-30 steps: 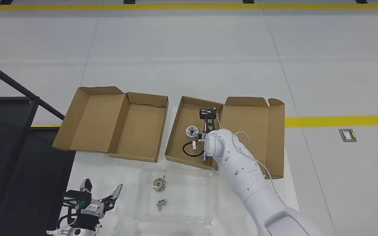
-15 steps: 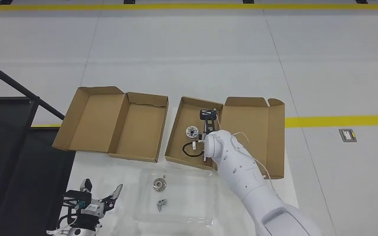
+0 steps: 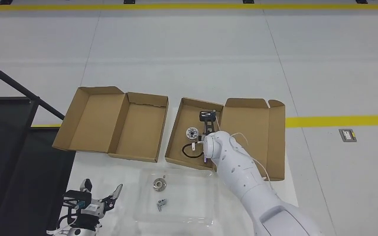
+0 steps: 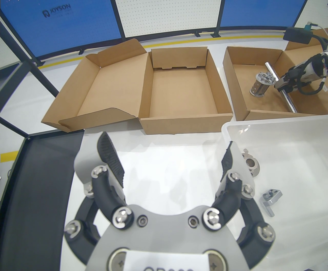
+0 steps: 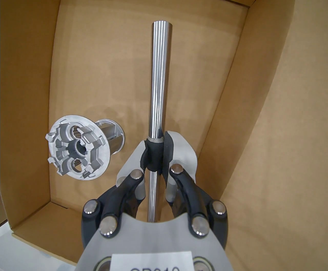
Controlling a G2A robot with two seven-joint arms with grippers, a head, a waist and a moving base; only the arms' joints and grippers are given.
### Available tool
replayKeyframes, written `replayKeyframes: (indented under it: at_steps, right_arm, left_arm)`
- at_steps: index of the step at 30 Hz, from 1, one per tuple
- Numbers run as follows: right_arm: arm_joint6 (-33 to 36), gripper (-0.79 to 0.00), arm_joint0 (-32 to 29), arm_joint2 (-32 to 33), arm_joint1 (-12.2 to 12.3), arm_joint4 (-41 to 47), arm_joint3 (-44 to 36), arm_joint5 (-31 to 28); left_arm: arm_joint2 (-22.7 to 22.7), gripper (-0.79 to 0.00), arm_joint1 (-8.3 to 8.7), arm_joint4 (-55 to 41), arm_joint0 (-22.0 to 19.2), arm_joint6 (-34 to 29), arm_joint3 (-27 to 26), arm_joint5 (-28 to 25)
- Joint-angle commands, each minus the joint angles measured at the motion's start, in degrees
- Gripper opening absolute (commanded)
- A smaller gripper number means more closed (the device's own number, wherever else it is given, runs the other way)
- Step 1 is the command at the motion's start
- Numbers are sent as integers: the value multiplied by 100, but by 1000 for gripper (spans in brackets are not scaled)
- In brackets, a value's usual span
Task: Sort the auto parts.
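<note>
where the right end effector clamps the rod, a hub sits beside.

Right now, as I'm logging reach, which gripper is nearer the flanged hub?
Right. The right gripper, shut on the steel rod, is beside the flanged hub inside the box; the left gripper is far off, outside it.

Dark logo lettering stands on the blue wall panel. The white label at the left pincer base and the second label at the right pincer base carry dark characters, cut off and unreadable.
</note>
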Motion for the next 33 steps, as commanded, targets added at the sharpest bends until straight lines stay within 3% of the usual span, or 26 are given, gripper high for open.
replayKeyframes:
  at_steps: [1,12,20,24,29,31,33]
  right_arm:
    - [-9,-619,13,-7,-11,3,33,19]
    - [-225,-573,72,69,-18,144,44,1]
    - [-697,-560,-201,390,145,390,-636,-218]
    - [-799,-557,-637,530,269,380,-1497,-626]
    - [-702,-539,-1538,687,437,222,-3205,-1059]
    - [-581,-499,-1938,728,494,147,-3942,-1182]
    - [-438,-363,-2287,727,538,70,-4587,-1309]
  left_arm:
    - [0,0,0,0,0,0,0,0]
    - [0,0,0,0,0,0,0,0]
    - [0,0,0,0,0,0,0,0]
    - [0,0,0,0,0,0,0,0]
    - [0,0,0,0,0,0,0,0]
    - [0,0,0,0,0,0,0,0]
    - [0,0,0,0,0,0,0,0]
